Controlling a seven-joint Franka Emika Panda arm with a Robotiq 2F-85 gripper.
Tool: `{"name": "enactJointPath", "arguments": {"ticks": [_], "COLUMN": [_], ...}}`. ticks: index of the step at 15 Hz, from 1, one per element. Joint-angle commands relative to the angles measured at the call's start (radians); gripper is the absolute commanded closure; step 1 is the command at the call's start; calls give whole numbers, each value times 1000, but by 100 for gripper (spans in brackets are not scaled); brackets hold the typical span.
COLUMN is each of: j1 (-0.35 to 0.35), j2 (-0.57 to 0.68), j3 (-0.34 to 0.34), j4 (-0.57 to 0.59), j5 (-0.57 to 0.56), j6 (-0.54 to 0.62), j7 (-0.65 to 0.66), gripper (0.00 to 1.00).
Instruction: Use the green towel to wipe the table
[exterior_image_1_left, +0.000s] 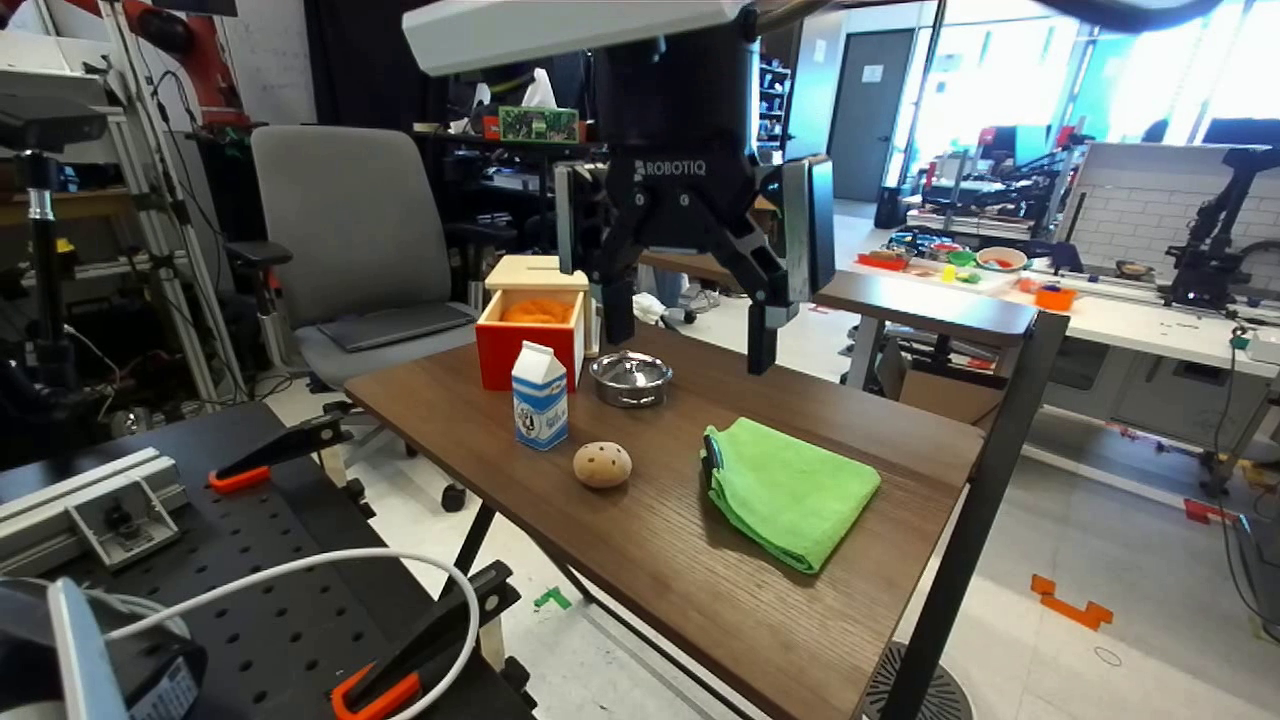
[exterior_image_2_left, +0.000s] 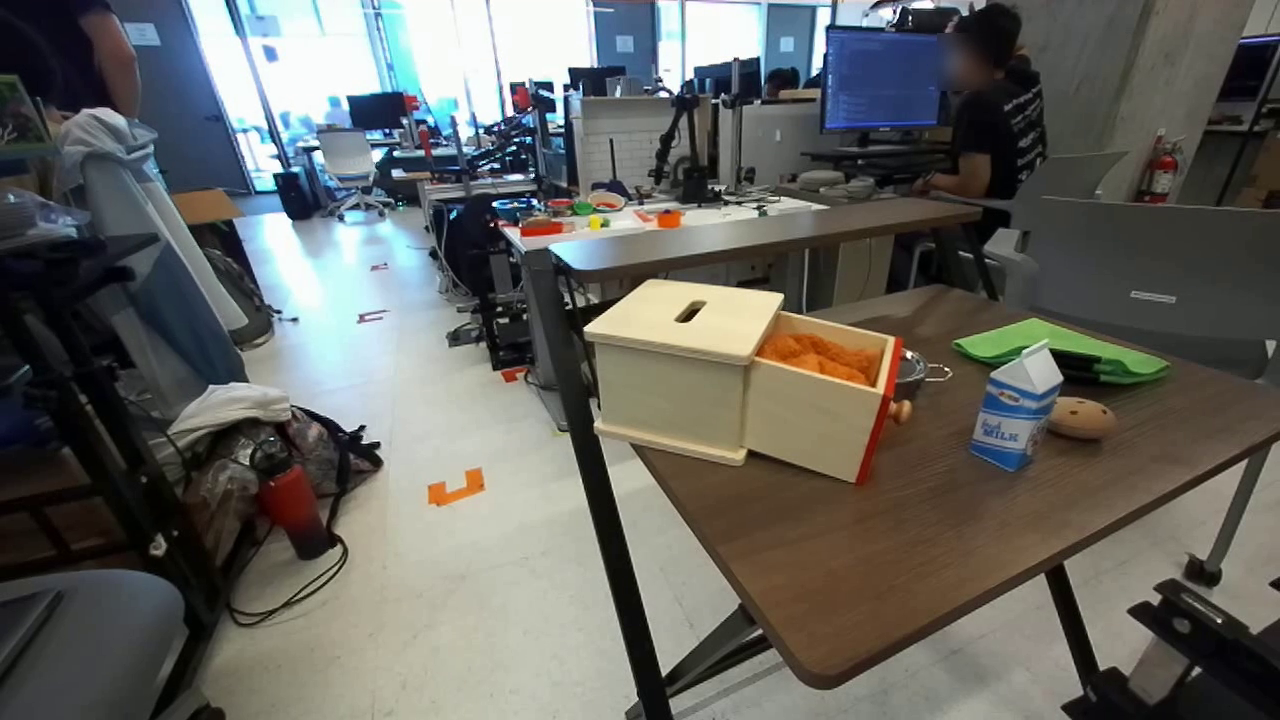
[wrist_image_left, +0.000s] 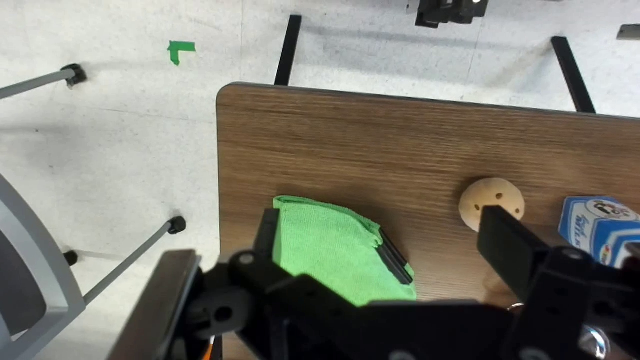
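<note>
Towel (exterior_image_1_left: 790, 500) low and to one side of the end effector (exterior_image_1_left: 690, 333)

I have the end effector at upper centre of the frame in an exterior view, its fingers (exterior_image_1_left: 762, 342) spread wide with nothing between them. The towel lies folded on the surface (exterior_image_1_left: 675, 440), to the lower right there and clearly apart from the fingers. My wrist view says more: the towel takes up the left part of the gap, its left edge by the finger at frame left, while the finger at frame right overlaps the oval (wrist_image_left: 484, 196). The coming move, as I judge it, turns on that offset: I would slide toward frame left in the wrist view before lowering, or risk knocking the oval.

The towel's longer run, in an exterior view, seems to go from upper left to lower right, and its edge with the black strips (exterior_image_1_left: 713, 452) faces left, toward the oval. In the wrist view those strips are at the towel's right, slanting down to the right. Its lower part is hidden behind the end effector, so I can't read the full length there.
</note>
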Motion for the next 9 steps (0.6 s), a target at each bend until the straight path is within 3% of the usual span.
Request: {"name": "enactJointPath", "arguments": {"ticks": [1, 5, 6, 9], "j1": [-14, -12, -19, -23], "j2": [-5, -26, -9, 78], "j3": [17, 17, 12, 9], "j4": [-2, -6, -15, 33], "j5": [-2, -1, -96, -226], "j6": [-3, -4, 11, -23], "j7": [3, 3, 57, 155], "gripper": [0, 0, 0, 0]}}
